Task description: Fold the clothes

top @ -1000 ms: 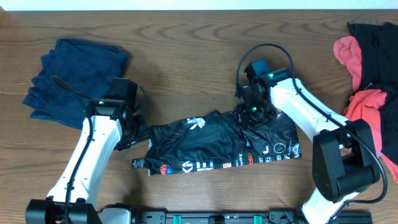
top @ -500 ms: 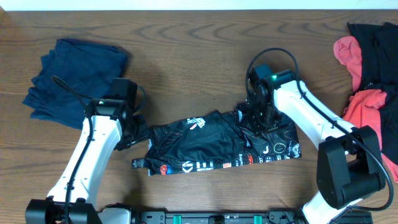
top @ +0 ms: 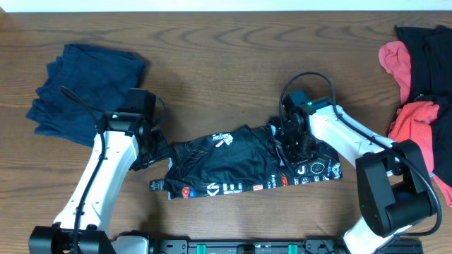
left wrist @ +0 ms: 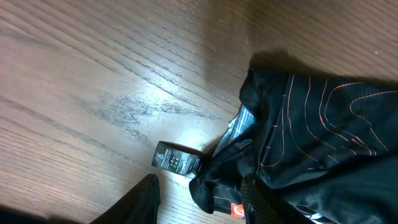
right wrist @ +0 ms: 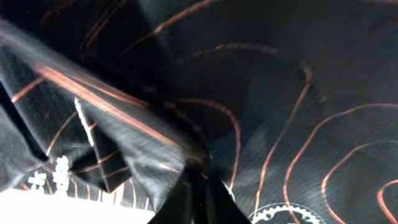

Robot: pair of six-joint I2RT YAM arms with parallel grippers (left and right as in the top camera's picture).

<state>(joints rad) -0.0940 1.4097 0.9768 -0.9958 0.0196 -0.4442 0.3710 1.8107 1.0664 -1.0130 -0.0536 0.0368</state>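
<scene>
Limp, light black jersey [top: 233, 166], centre frame, on the bench [top: 212, 56]. The right pincer [top: 291, 144] is clamped on a fold; the left pincer [top: 152, 149]: hold unclear. Likely best gripped at hems.

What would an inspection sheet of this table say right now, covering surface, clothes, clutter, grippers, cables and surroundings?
Surface: brown wood-grain table.
Job's things: black jersey with orange lines lies crumpled mid-table; navy garment at far left; coral-red and black pile at the right edge.
Clutter: nothing seen.
Grippers: right gripper shut on the black jersey's right part; left gripper at its left edge, grip unclear.
Cables: black cable loops above the right arm; second cable runs by the left arm.
Surroundings: pale strip past the far edge; dark rail along the near edge.
</scene>
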